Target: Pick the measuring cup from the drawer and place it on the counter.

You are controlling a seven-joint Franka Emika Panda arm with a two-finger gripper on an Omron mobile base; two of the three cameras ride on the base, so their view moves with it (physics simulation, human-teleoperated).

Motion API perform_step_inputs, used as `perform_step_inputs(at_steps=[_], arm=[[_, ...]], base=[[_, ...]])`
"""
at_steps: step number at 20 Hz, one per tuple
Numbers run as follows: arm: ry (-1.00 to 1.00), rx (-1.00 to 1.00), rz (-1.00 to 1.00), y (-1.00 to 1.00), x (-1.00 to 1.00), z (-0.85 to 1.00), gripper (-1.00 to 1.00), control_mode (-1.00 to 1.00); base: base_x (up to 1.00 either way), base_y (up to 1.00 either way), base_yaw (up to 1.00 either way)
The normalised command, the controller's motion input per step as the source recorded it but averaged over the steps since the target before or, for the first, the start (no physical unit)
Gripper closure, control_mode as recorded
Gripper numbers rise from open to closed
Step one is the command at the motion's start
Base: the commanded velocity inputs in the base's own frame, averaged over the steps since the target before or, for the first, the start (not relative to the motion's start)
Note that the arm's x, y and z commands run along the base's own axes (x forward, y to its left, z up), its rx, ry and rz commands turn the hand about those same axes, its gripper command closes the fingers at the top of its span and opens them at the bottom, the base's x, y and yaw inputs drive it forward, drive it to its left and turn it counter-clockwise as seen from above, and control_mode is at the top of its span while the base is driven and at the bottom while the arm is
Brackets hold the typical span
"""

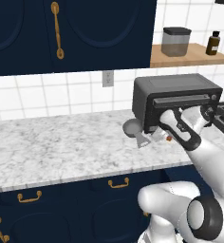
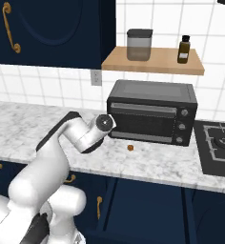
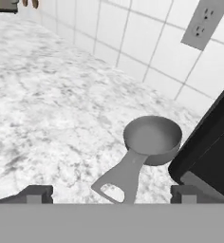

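While the measuring cup (image 3: 152, 139) sits on the counter (image 1: 57, 142), just left of the toaster oven (image 1: 173, 99), its bowl holds nothing (handle toward the near edge). A small brown cube (image 2: 130, 147) lies nearby. The gripper (image 3: 111, 193) hangs released, fingers straddling the handle.

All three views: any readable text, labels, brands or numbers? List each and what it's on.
None readable.
Brown bottle on the wooden shelf: no label that can be made out.
Toaster oven: knobs with no legible markings.
Grey canister: plain.
Wall outlet: slots, no text.
Measuring cup on the counter: no printed scale visible.
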Motion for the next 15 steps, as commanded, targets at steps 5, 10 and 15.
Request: perform_step_inputs(at_steps=[5,10,15], arm=[[0.0,0.0,-0.11,-0.22,-0.44,0.83,-1.0,-1.0],[0.0,0.0,-0.09,-0.13,-0.47,0.54,-1.0,-1.0],[-0.02,0.0,-0.07,-0.1,-0.51,0.43,-1.0,-1.0]], base=[[0.0,0.0,0.0],[0.0,0.0,0.0],[0.0,0.0,0.0]])
